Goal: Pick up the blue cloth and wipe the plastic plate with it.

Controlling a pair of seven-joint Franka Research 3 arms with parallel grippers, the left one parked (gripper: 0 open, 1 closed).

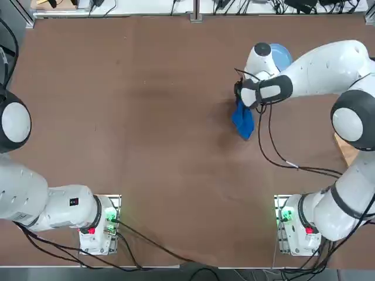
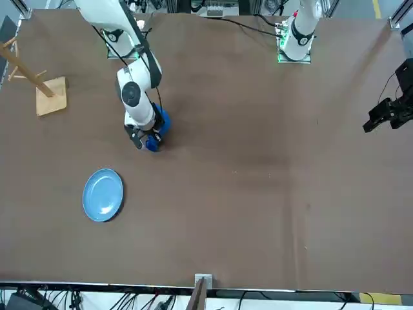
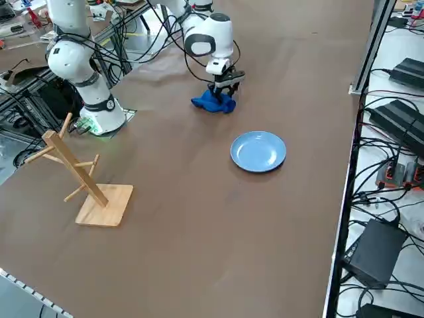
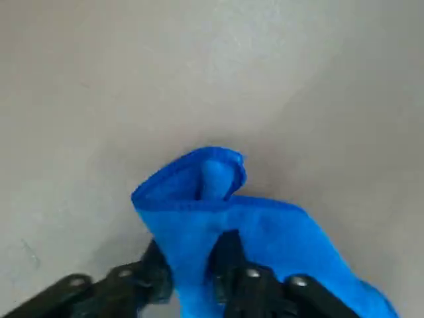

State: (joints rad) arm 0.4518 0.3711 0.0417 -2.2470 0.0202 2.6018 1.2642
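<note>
Blue fabric fills the lower middle of the wrist view: the blue cloth (image 4: 232, 232) lies bunched on the brown table (image 1: 146, 117), and the right gripper (image 4: 192, 271) stands straight down on it, its two dark fingers (image 4: 228, 255) pressed in on a raised fold between them. So the pincer is pinching the cloth, though the cloth rests on the table and is not lifted yet.

The cloth (image 1: 242, 120) is in the right half of the table, closer to the far edge than to the robot's edge. Its long axis runs roughly from the far edge toward the robot's side, and the gripper (image 1: 241, 96) holds it at the far end.

The plastic plate (image 3: 258, 151) lies flat, near but clearly apart from the cloth (image 3: 213, 101), further toward the far edge and a little toward the right edge. I judge the coming move must lift the cloth and carry it that way.
</note>
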